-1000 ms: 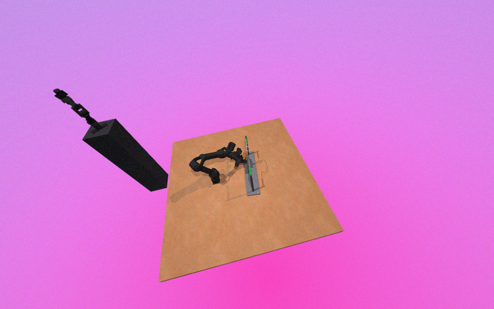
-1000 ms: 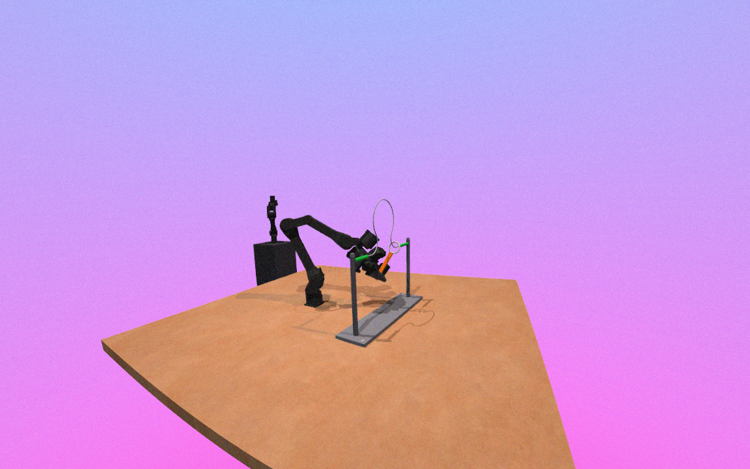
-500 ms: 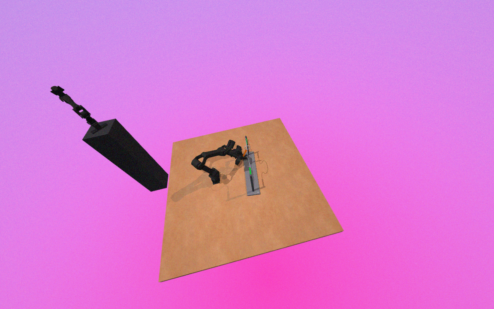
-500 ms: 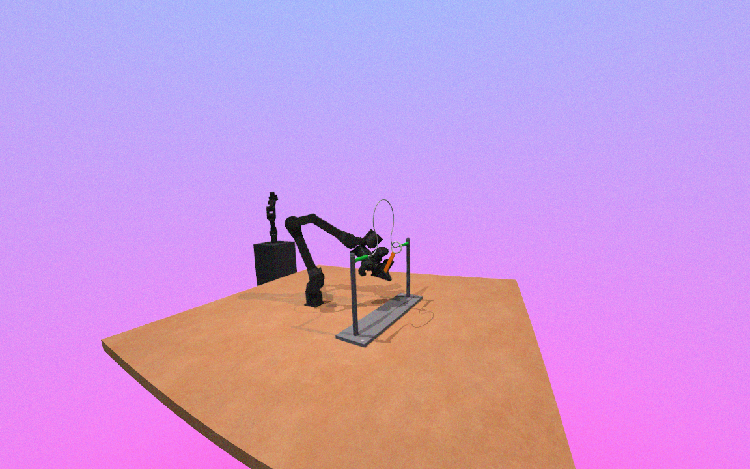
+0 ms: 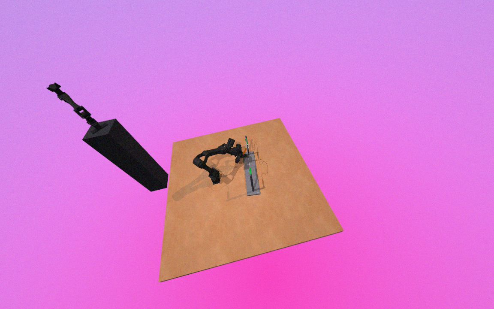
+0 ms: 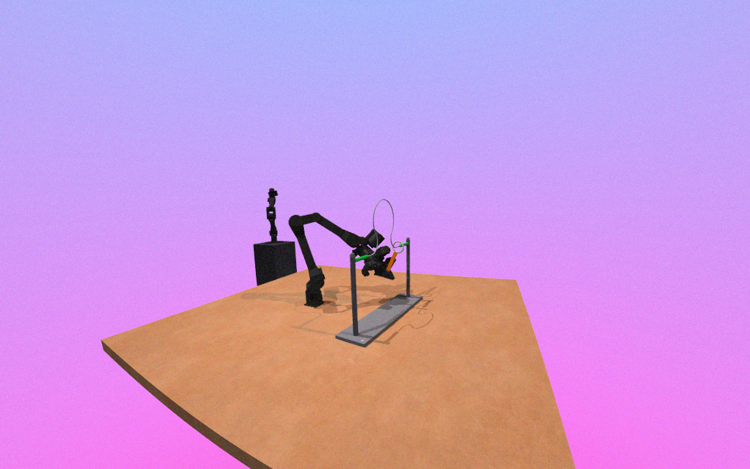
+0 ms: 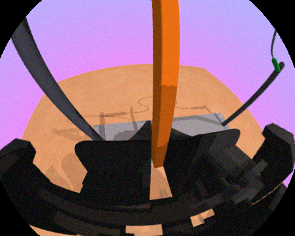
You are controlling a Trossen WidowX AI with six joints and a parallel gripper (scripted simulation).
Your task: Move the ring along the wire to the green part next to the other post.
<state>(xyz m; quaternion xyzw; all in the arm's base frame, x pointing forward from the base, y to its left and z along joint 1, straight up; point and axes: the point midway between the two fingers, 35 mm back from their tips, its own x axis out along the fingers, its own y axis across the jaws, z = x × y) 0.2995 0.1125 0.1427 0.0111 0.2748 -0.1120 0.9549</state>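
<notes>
Brown tabletop (image 5: 241, 230) (image 6: 308, 379) (image 7: 98, 78) carries the stand. The gripper (image 5: 244, 155) (image 6: 389, 273) (image 7: 151, 123) is clamped on the orange handle (image 5: 244, 151) (image 6: 391, 261) (image 7: 167, 49); the ring (image 5: 245, 148) (image 6: 402, 247) is beside the far green part (image 5: 246, 140) (image 6: 404, 245). Tilting the wrist carelessly could swing ring or handle into the grey wire (image 6: 392, 217) (image 7: 272, 46); the looping bend could catch the ring if its turn lags. Contact there is too small to judge. Count: one ring, one handle, one wire, two green parts, two posts, two arms.

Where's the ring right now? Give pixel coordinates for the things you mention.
In the exterior view, the ring (image 5: 246, 146) (image 6: 398, 247) is at the far post's (image 6: 408, 271) end of the wire, just above the orange handle (image 5: 245, 151) (image 6: 391, 261) (image 7: 167, 65).
</notes>
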